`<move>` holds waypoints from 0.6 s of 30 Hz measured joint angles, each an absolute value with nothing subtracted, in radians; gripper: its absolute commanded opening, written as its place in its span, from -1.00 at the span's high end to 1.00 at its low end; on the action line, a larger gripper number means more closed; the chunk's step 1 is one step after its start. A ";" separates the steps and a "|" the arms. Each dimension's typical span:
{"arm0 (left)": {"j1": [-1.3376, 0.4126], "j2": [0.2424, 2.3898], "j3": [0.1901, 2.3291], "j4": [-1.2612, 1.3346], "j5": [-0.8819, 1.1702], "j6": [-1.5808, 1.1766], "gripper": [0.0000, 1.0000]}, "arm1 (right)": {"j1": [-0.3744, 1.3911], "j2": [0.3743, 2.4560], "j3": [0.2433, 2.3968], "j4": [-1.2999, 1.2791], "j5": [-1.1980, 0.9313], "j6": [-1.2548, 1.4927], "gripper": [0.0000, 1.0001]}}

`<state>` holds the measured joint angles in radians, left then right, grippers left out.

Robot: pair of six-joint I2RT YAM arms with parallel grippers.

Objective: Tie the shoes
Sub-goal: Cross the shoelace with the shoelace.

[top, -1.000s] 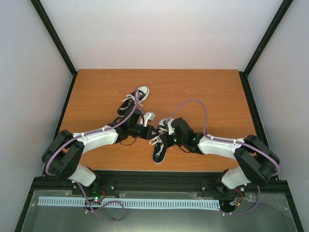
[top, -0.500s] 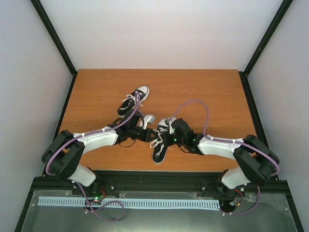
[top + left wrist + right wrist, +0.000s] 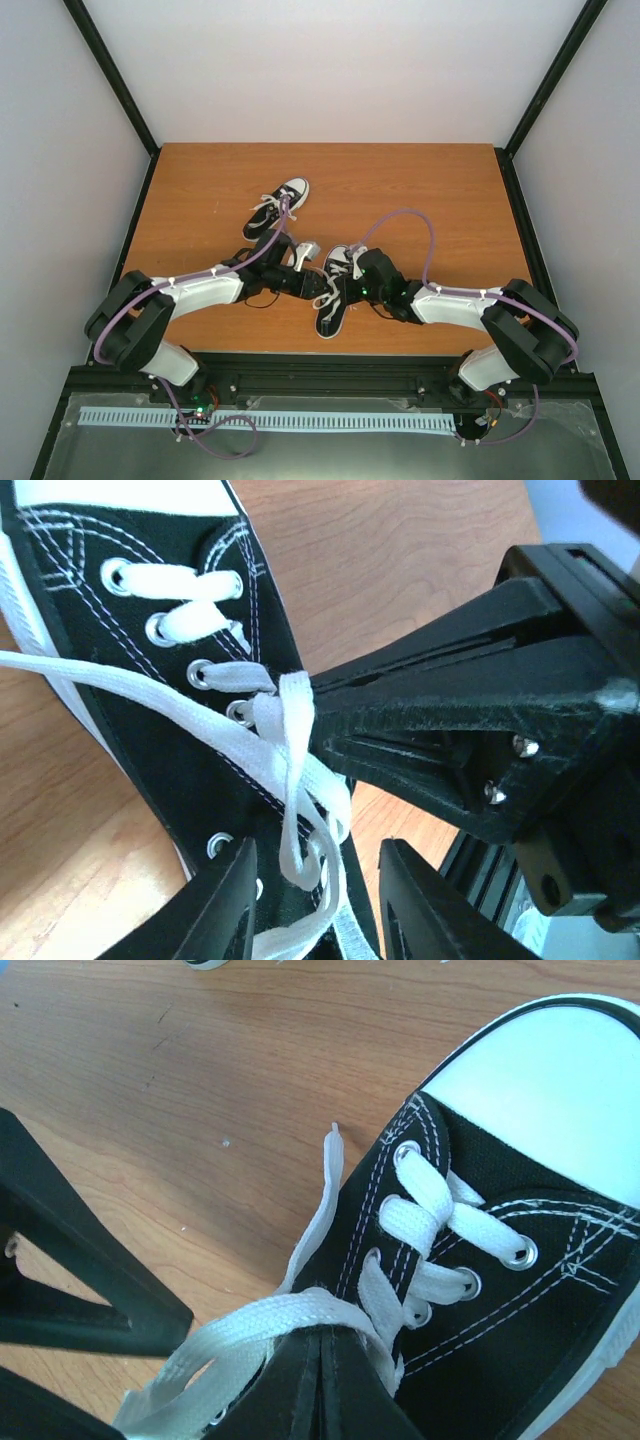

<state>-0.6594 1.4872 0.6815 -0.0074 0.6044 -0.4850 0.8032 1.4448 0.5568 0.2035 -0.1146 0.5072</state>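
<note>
You are risking the half-made knot slackening: your left gripper (image 3: 322,900) is standing partly spread, the lace (image 3: 292,780) hanging loose between its fingers (image 3: 232,905). Your right gripper (image 3: 318,1365) is pinching the lace where it crosses, pressed together, with the shoe (image 3: 520,1190) lying directly under both tips.

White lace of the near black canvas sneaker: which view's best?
Left wrist: the white lace fills the frame, pinched by the right gripper. Right wrist hides part behind that gripper; top external shows it tiny.
</note>
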 measured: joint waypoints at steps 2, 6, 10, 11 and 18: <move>-0.659 1.472 0.682 -0.011 0.576 -0.495 0.13 | 0.803 1.445 0.553 0.208 -0.113 0.508 0.95; -0.649 1.440 0.689 -0.037 0.517 -0.520 0.08 | 0.803 1.445 0.551 0.214 -0.113 0.511 0.95; -0.628 1.456 0.719 -0.073 0.460 -0.544 0.19 | 0.803 1.445 0.550 0.217 -0.113 0.511 0.94; -0.625 1.473 0.734 -0.081 0.452 -0.546 0.21 | 0.803 1.445 0.551 0.218 -0.113 0.511 0.94; -0.622 1.581 0.778 -0.101 0.458 -0.550 0.31 | 0.803 1.445 0.550 0.221 -0.116 0.511 0.95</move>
